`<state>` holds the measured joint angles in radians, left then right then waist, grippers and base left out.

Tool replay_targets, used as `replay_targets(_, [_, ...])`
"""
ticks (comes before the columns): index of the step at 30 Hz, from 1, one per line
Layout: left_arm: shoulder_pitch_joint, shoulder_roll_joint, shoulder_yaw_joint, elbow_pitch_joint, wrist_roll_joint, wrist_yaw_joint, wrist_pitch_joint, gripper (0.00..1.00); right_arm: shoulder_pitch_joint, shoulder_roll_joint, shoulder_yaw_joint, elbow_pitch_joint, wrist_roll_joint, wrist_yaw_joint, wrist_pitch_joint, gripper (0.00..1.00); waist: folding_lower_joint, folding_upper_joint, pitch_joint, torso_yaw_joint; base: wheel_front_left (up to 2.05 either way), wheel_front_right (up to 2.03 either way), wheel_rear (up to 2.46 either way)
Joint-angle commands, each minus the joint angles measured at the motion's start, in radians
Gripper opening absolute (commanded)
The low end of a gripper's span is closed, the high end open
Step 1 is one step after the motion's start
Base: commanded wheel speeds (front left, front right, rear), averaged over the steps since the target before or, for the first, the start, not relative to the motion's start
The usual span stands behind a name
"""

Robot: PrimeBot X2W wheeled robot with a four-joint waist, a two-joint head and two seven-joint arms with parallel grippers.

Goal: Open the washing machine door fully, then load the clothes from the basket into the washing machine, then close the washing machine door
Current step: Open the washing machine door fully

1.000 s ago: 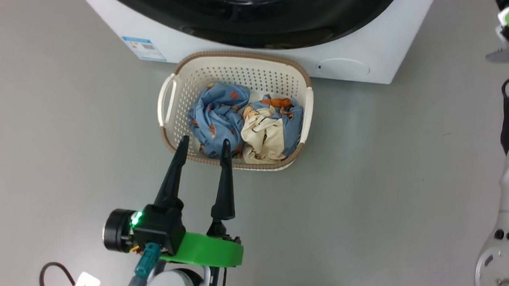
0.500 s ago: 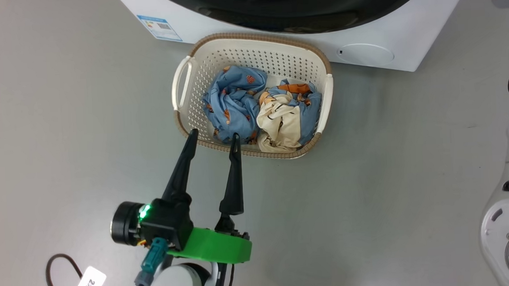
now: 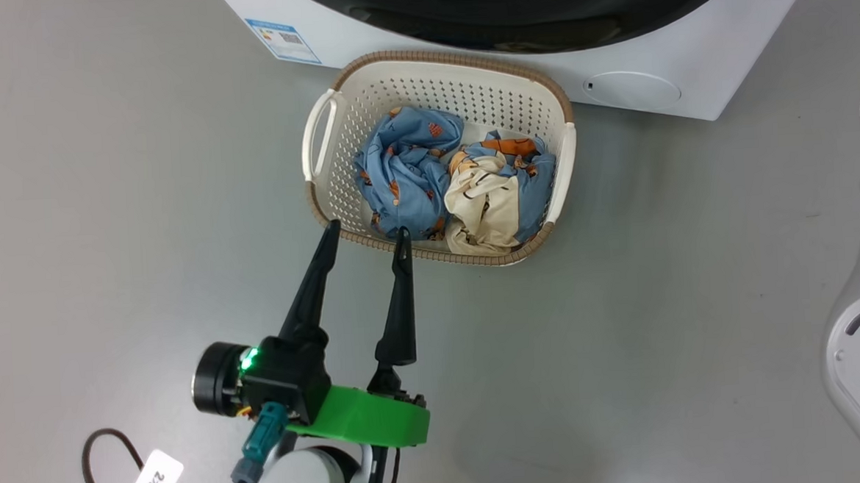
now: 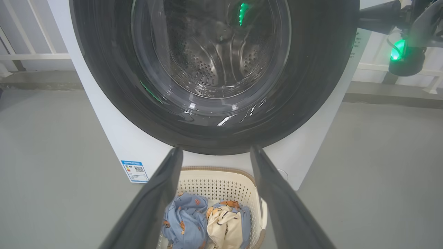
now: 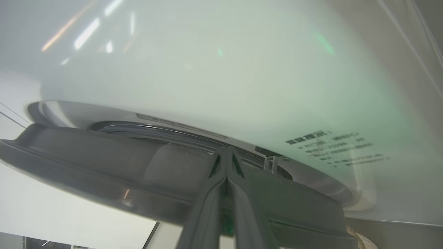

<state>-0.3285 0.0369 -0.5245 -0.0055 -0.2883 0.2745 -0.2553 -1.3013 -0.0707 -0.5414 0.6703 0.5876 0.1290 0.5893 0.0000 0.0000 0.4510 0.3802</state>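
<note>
On the grey floor (image 3: 626,334), the basket (image 3: 466,96) is seen at one o'clock of the spread left gripper (image 3: 367,228); the right gripper (image 5: 226,152) is held closed

One washing machine (image 3: 656,60), one washing machine door (image 4: 311,86), one blue label sticker (image 3: 283,41), one round cap (image 3: 632,89), one basket (image 3: 422,87) with two white handles (image 3: 319,133), two crumpled light blue garments (image 3: 404,169), one cream piece (image 3: 487,209), and two grippers: left gripper (image 3: 367,229), right gripper (image 5: 226,152)

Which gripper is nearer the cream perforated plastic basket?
Left. The open left gripper hovers by the basket, at its near rim; the shut right gripper is up at the glossy black washing machine door.
</note>
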Motion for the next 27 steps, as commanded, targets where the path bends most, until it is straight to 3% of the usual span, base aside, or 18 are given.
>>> replay_targets(1, [-0.012, 0.013, 0.026, -0.022, -0.011, 0.005, -0.006, 1.0, -0.047, 0.02, 0.01, -0.017, -0.011, 0.002, 0.006, 0.0, 0.0, 0.0, 0.001, 0.0, 0.0, 0.0, 0.0])
replay_targets(12, [-0.011, 0.013, 0.026, -0.018, -0.002, 0.005, -0.006, 1.0, -0.082, 0.02, 0.009, 0.082, -0.029, 0.002, 0.048, 0.0, 0.0, 0.0, -0.003, -0.003, 0.0, 0.0, 0.0])
replay_targets(27, [-0.003, 0.013, 0.03, -0.013, 0.012, 0.0, -0.006, 1.0, -0.04, 0.02, 0.036, 0.108, -0.005, 0.002, 0.084, 0.0, 0.0, 0.0, -0.024, -0.017, 0.0, 0.0, 0.0])
